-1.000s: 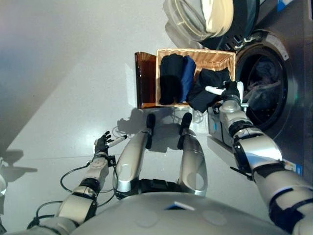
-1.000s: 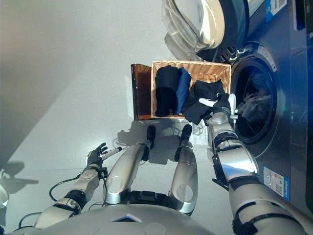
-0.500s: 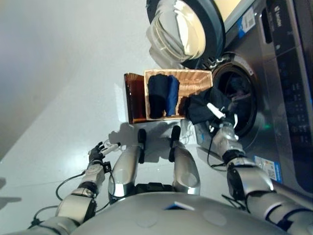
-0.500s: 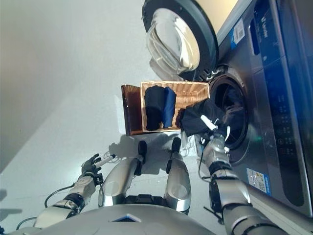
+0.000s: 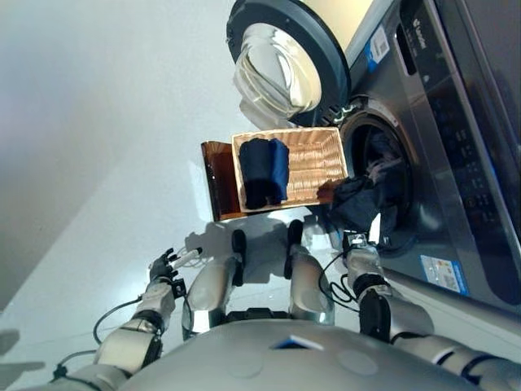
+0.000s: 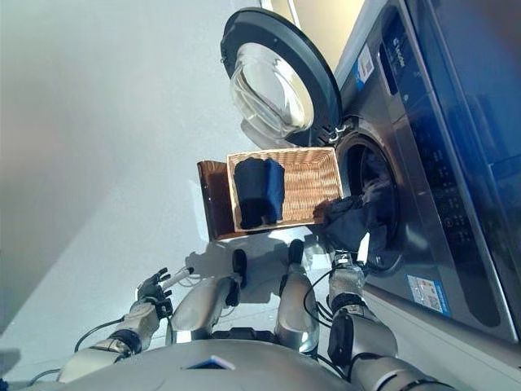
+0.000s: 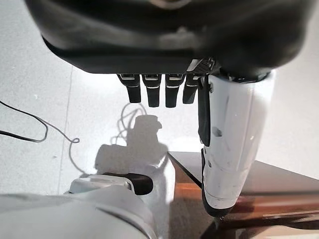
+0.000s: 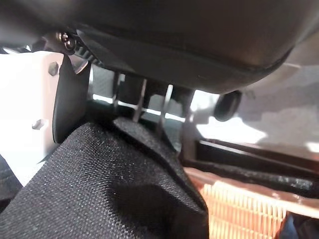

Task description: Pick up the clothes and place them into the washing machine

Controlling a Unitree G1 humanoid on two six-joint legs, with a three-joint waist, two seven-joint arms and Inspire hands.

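A wicker basket (image 5: pixel 313 163) stands on the floor before the washing machine, with folded dark blue clothes (image 5: pixel 262 171) in its left half. My right hand (image 5: pixel 362 239) is shut on a black garment (image 5: pixel 356 202), which hangs between the basket's right corner and the open drum (image 5: pixel 381 163). In the right wrist view the black cloth (image 8: pixel 114 189) fills the space under the curled fingers. More cloth lies inside the drum. My left hand (image 5: pixel 167 265) hangs open low at the left, holding nothing.
The washer's round door (image 5: pixel 281 69) stands swung open above the basket. A brown panel (image 5: pixel 216 183) leans against the basket's left side. The machine's grey front (image 5: pixel 456 187) fills the right side. Pale floor (image 5: pixel 106 147) spreads to the left.
The camera has tilted up, showing more of the machine. My right hand has lifted the black garment out of the basket and carried it right, to the drum's mouth. The left hand stays.
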